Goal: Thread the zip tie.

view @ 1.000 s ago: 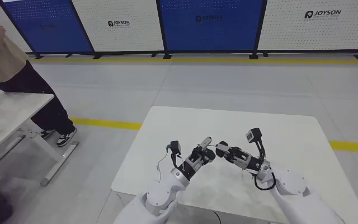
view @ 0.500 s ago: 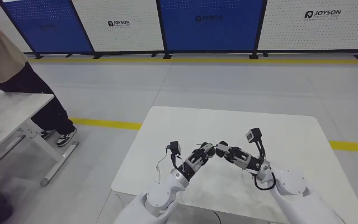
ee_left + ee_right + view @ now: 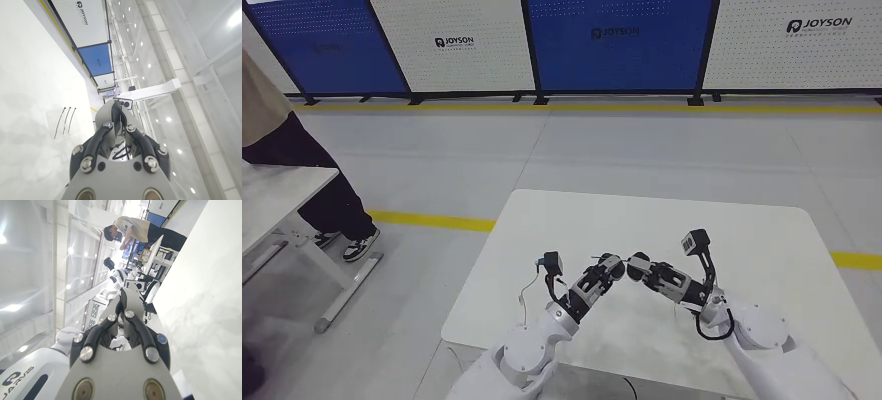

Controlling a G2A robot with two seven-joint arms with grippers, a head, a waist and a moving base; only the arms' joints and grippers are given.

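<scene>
White desk (image 3: 742,230) on a grey floor with a yellow floor line (image 3: 432,220) running past its far side. Blue and white wall panels (image 3: 622,45) stand at the back, and a second table (image 3: 282,195) is off to the left, well apart. In the right wrist view other white robots (image 3: 118,273) stand in the room behind, past the desk edge.

Three spare zip ties (image 3: 66,121) lie flat on the desk, side by side, nearly parallel and not touching, heads pointing the same way. They are apart from both arms, with nothing on or across them.

Both arms are raised over the near part of the desk and meet tip to tip above it. The left gripper (image 3: 117,108) is narrow, its pads pressed together. A thin dark strip runs along the seam between them and looks like the zip tie (image 3: 120,115), seen edge-on and held off the desk. Its full length is too thin to trace from above. The right gripper (image 3: 122,298) is also narrow with its pads together. Cannot tell whether anything is pinched there. From the top the two tips sit just beside each other, nearly touching, with nothing between them and the desk surface below.
</scene>
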